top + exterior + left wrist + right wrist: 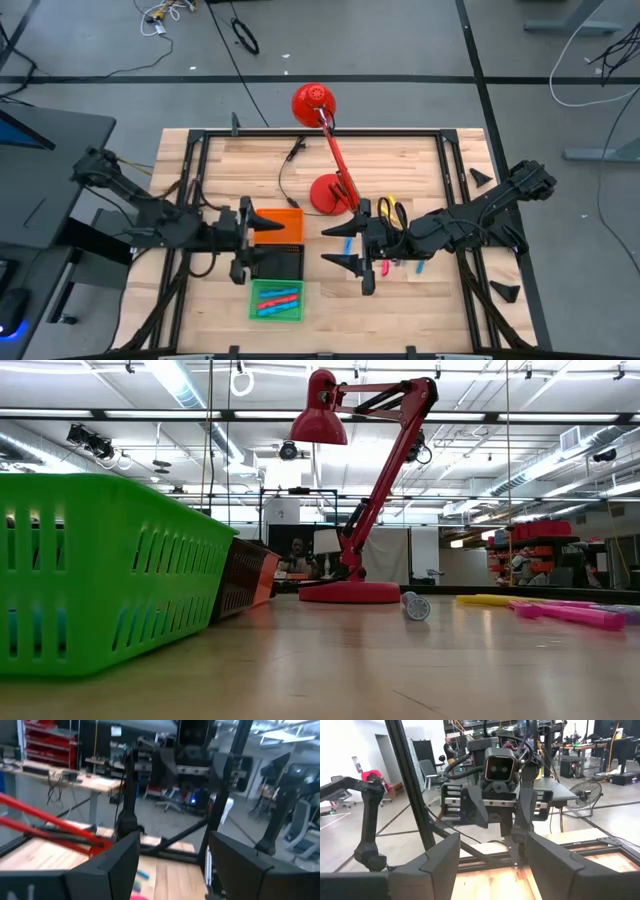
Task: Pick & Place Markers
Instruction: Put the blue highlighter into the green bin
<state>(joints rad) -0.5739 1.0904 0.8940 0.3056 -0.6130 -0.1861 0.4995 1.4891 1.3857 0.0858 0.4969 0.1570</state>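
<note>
Several markers lie loose on the wooden table right of the middle: a blue marker (347, 243), yellow markers (386, 209), and pink markers (386, 268), which the low view shows as pink sticks (572, 615). Blue and red markers (277, 300) lie in the green tray (254, 300). My left gripper (262, 245) hovers open and level above the orange tray (283, 226) and black tray (280, 263), facing right. My right gripper (335, 246) hovers open and level over the loose markers, facing the left gripper (497, 820). Both are empty.
A red desk lamp stands behind the trays, with its base (332, 193) near the table's middle and its head (312, 103) past the far edge. A black frame (320, 133) borders the table. Bare wood (400, 320) lies near the front right.
</note>
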